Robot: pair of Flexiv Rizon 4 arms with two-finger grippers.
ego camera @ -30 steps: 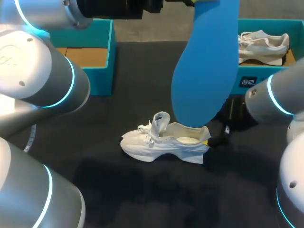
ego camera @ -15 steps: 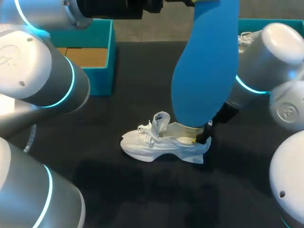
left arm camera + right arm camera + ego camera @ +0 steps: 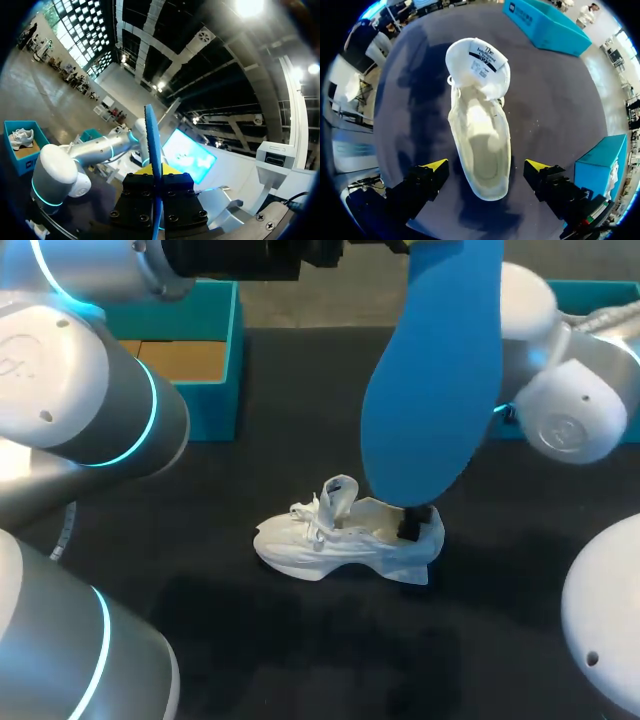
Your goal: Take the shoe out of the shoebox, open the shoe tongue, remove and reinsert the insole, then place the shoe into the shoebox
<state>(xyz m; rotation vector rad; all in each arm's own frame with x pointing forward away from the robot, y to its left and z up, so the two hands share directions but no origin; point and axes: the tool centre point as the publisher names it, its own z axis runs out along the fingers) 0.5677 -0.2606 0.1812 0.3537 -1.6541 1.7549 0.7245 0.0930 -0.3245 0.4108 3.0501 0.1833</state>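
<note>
The left gripper (image 3: 156,182) is pinching a long blue foam insole (image 3: 151,145), which shows edge-on between its black finger blocks in the left wrist view. In the head view that insole (image 3: 435,370) hangs broad and upright, high over the middle of the black table (image 3: 200,570), and its rounded lower end hides part of the scene behind it. The right gripper (image 3: 486,166) is spread wide, one yellow tip to each side of the heel of a white lace-up sneaker (image 3: 480,135), with a gap showing between each tip and the shoe. In the head view this gripper (image 3: 415,523) is a dark shape just at the sneaker's heel. The sneaker (image 3: 340,540) stands on its sole on the table, toe toward my left. Its white tongue (image 3: 477,62) is pulled up and forward, so the inside lies open. An open teal cardboard shoebox (image 3: 205,390) with a brown floor sits well apart at the far left. A second teal box (image 3: 592,175) on my right holds another white shoe (image 3: 611,175).
</note>
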